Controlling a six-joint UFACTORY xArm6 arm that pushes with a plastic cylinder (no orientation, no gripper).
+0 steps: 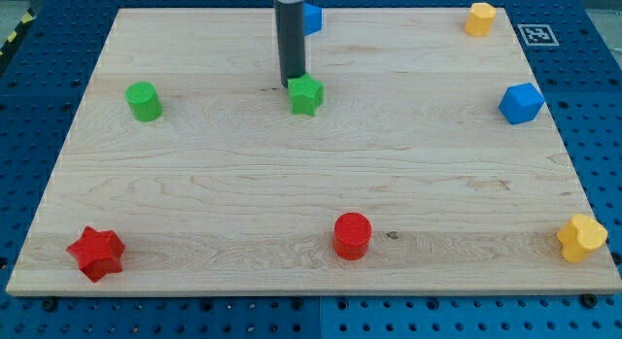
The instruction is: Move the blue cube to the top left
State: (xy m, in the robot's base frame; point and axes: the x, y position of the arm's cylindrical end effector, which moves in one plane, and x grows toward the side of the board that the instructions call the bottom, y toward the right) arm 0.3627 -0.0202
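Tool: a straight dark rod with no jaws to open or close, so it holds nothing; it comes down from the far edge of the scene near the centre.
Tip: rests on the tabletop, touching or just beside the far-left side of the green star block.
Blue block: at the far edge of the tabletop, close to the centre, just right of the rod and partly hidden by it; only its right part shows.
Green star block: just near and right of the tip, in the far half.
Green cylinder: left side, far half, well apart from the tip.
Blue cube: near the right edge, far half.
Yellow block: far right corner; shape hard to make out.
Yellow rounded block: near right corner.
Red cylinder: near edge, slightly right of centre.
Red star block: near left corner.
Tabletop: pale wooden board on a blue perforated base.
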